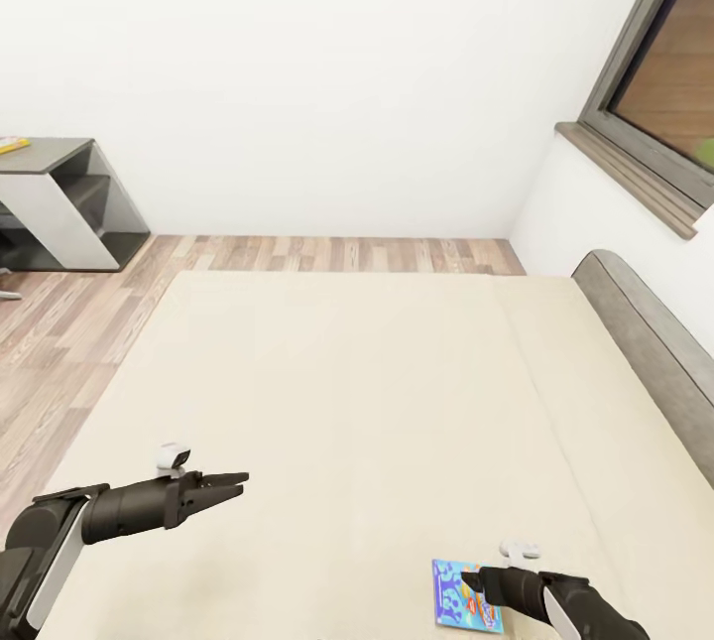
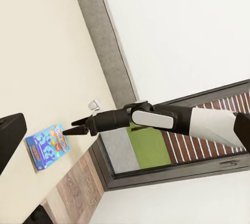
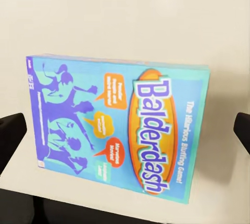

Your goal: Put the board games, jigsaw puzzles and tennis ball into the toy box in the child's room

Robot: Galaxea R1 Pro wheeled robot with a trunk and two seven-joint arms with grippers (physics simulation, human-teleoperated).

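Bed [image 1: 377, 392]: a big beige mattress with a grey headboard along one side. It is almost bare.
Blue game [image 1: 466, 596]: one board game box, blue with cartoon figures and the word "Balderdash". It lies flat on the bed, close to the edge nearest the robot, on the headboard half.
Right gripper [image 1: 474, 580]: it is low over the blue game, at the box's edge. In the right wrist view the game [image 3: 120, 130] sits right between the two dark finger tips, which stand wide apart on each side of it. The jaws are apart and do not pinch the box yet.
Left gripper [image 1: 236, 483]: it hangs over the bare mattress, well apart from the game. The jaws stand wide apart and hold nothing.
Counter [image 1: 45, 198]: only the dark grey lower wing shows, far off past the wood floor. A bit of yellow lies on its top at the picture's edge; too small to tell what it is.
Done so far: I cannot tell. The toy box, the ball and the puzzles are out of sight from here. I see just one game on the bed.
Step now: getting ready to grab the blue game, I think.
Left to do: close on the game, lift it, carry it to the counter and drop it in the toy box.
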